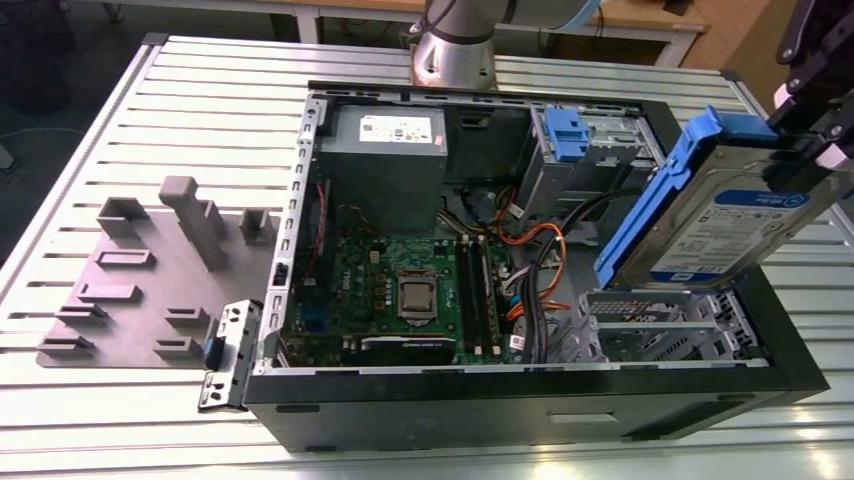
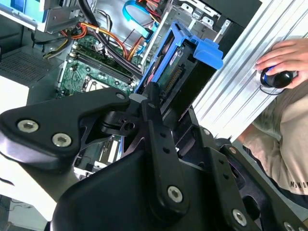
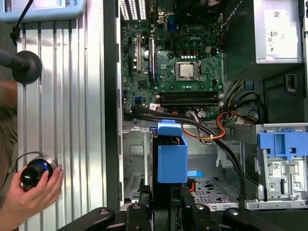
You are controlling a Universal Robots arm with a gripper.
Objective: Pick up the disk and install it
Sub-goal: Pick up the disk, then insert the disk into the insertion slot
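One open computer case (image 1: 534,405) on the surface (image 1: 200,120), with one motherboard (image 1: 387,285), one grey power-supply box (image 1: 380,165), one disk (image 1: 727,235) and two blue brackets (image 1: 661,195), (image 1: 567,135), plus one grey fixture plate (image 1: 140,300) and one person's hand (image 3: 26,197).

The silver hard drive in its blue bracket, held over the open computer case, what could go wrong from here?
The silver hard drive in its blue plastic bracket hangs tilted in the hand, so a corner might catch the grey metal drive cage. The orange and black cables beside that cage could get pinched.
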